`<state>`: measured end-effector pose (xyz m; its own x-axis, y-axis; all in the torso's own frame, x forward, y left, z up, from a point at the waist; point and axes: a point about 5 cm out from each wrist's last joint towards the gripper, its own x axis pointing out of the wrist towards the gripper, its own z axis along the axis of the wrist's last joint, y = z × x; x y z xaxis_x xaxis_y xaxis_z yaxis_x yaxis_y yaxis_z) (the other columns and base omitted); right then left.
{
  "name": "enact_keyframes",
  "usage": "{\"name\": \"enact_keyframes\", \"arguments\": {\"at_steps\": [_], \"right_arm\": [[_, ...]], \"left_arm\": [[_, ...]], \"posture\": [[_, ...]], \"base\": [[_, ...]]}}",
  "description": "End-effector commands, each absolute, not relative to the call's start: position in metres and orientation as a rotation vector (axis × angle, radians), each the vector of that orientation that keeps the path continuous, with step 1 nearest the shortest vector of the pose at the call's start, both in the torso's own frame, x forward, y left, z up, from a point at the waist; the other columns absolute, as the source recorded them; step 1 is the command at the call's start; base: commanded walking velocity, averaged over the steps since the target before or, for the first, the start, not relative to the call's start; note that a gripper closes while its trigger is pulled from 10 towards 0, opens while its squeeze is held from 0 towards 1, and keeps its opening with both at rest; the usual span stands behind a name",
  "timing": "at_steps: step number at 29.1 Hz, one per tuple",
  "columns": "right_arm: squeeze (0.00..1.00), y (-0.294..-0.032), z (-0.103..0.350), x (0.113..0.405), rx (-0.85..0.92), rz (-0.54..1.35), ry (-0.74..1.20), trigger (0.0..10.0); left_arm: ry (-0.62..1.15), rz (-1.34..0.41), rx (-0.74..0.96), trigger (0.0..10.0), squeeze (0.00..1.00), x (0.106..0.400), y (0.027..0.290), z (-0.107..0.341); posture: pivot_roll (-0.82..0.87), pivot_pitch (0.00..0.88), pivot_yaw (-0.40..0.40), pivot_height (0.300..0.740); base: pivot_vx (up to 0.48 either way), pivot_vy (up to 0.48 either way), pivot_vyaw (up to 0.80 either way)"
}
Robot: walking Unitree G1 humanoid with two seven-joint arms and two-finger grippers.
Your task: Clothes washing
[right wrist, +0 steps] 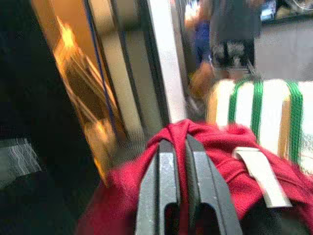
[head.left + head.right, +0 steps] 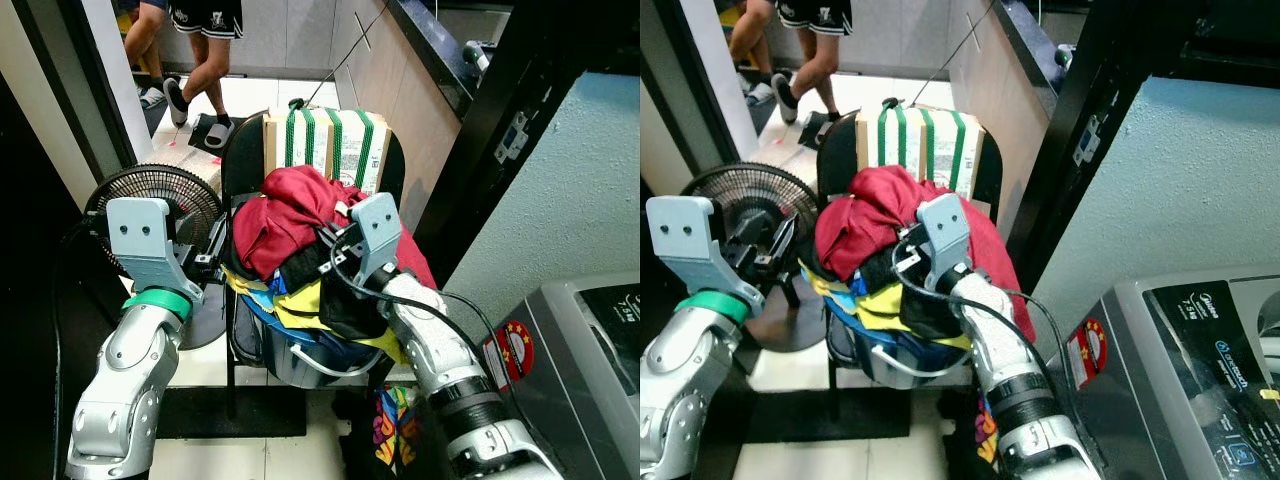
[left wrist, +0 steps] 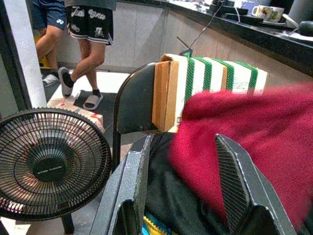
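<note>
R gripper (image 1: 178, 147) at frame centre, fingers pinched narrow on a fold of the red garment (image 2: 285, 215). Garment tops the clothes pile in a basket (image 2: 300, 360) on a black chair (image 2: 245, 150), mid-frame. L gripper (image 3: 183, 161) spread wide, holding nothing, just beside pile's left edge. Fan (image 2: 150, 200) centre-left on floor. Green-striped box (image 2: 335, 145) behind pile. Washer (image 2: 1180, 370) lower right. Person's legs (image 2: 205, 60) upper left.

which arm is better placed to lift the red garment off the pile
Right. The right gripper is already pinched shut on a fold of the red garment atop the pile. The left gripper is open beside the pile, holding nothing.
</note>
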<state>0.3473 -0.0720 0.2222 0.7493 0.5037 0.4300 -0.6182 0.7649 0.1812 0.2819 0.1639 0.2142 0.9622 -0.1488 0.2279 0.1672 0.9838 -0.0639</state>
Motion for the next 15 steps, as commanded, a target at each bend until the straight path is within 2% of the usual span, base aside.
{"name": "enact_keyframes", "arguments": {"at_steps": [1, 6, 14, 15], "right_arm": [[0.00, -0.088, 0.249, 0.345, 0.503, 0.618, -0.493, 0.0], [0.00, -0.100, 0.266, 0.340, 0.564, 0.641, -0.577, 0.0], [0.00, -0.117, 0.273, 0.340, 0.649, 0.519, -0.622, 0.0], [0.00, -0.121, 0.271, 0.341, 0.639, 0.461, -0.613, 2.6]], "left_arm": [[-0.214, -0.171, -0.081, 10.0, 0.00, 0.282, 0.163, 0.214], [-0.218, -0.181, -0.083, 10.0, 0.00, 0.283, 0.162, 0.214], [-0.238, -0.214, -0.078, 10.0, 0.00, 0.288, 0.159, 0.220], [-0.239, -0.217, -0.076, 10.0, 0.00, 0.289, 0.159, 0.221]], "posture": [[0.16, 0.038, -0.001, 0.740], [0.15, 0.017, 0.010, 0.740], [0.15, 0.000, 0.029, 0.740], [0.15, 0.000, 0.029, 0.740]], "base": [[0.000, 0.000, 0.00], [0.000, 0.000, 0.00], [0.000, 0.000, 0.00], [0.000, 0.000, 0.00]]}}
